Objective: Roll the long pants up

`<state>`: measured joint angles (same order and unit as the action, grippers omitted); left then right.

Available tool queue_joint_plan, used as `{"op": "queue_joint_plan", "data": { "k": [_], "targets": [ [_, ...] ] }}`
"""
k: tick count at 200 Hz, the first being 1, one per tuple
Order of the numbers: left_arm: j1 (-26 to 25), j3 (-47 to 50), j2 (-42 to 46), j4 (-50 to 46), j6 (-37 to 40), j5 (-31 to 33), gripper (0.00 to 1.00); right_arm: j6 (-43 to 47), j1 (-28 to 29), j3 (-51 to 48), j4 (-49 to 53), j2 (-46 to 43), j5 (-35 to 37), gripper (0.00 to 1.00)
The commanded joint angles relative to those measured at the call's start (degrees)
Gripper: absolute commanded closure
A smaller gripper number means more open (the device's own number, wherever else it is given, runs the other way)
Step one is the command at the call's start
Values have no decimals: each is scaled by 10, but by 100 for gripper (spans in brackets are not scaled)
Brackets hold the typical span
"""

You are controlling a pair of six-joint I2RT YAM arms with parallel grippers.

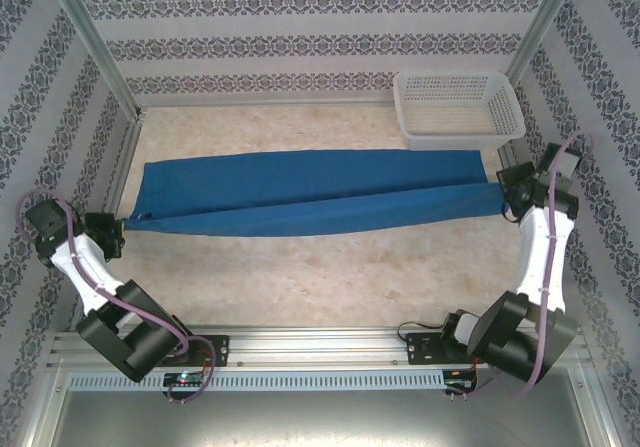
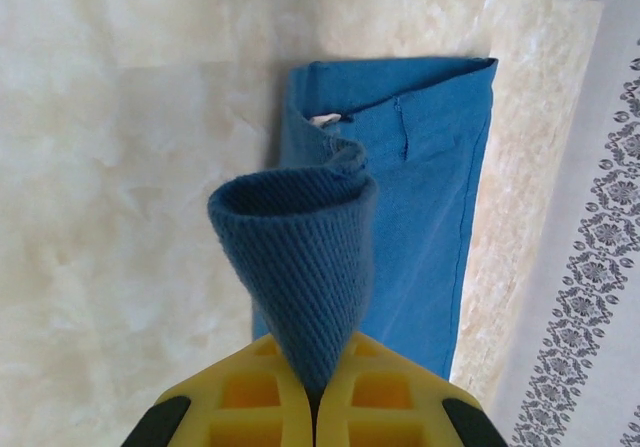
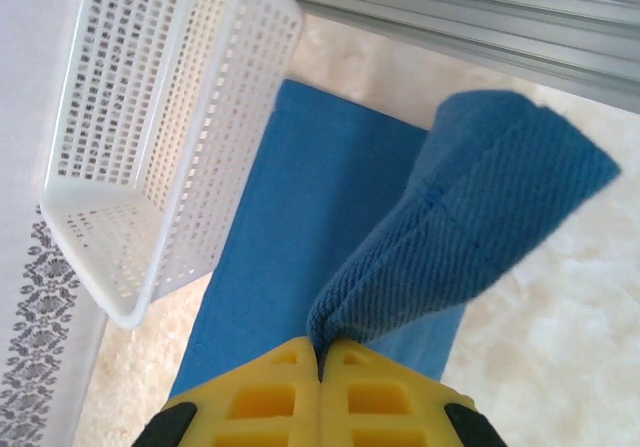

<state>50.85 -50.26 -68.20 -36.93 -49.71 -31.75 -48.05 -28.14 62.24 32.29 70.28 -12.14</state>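
Lengthwise, the long pants (image 1: 300, 182) lie just beside the white basket (image 1: 450, 137).

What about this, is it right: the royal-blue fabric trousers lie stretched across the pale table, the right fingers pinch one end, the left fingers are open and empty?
Not quite: the left fingers are shut on the other end of the royal-blue fabric trousers, as the left wrist view shows. The rest is right.
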Motion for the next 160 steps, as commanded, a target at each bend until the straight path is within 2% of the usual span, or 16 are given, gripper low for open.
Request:
{"op": "queue_joint_plan", "data": {
  "k": [1,18,22,80,160],
  "targets": [
    [-10,-43,-31,88,-26,29,100,35,5,58,-58,51,46,100],
    [-14,-61,-59,111,-32,39,100,40,16,88,-61,96,43,100],
    [-29,-65,-67,116,-33,39,100,41,20,93,-64,106,44,100],
    [-90,-165,-165,121,-28,77,100,68,51,178,-87,234,63,100],
    [-153,-263,-273,121,-51,145,100,96,85,368,-38,416,79,100]
  ]
}}
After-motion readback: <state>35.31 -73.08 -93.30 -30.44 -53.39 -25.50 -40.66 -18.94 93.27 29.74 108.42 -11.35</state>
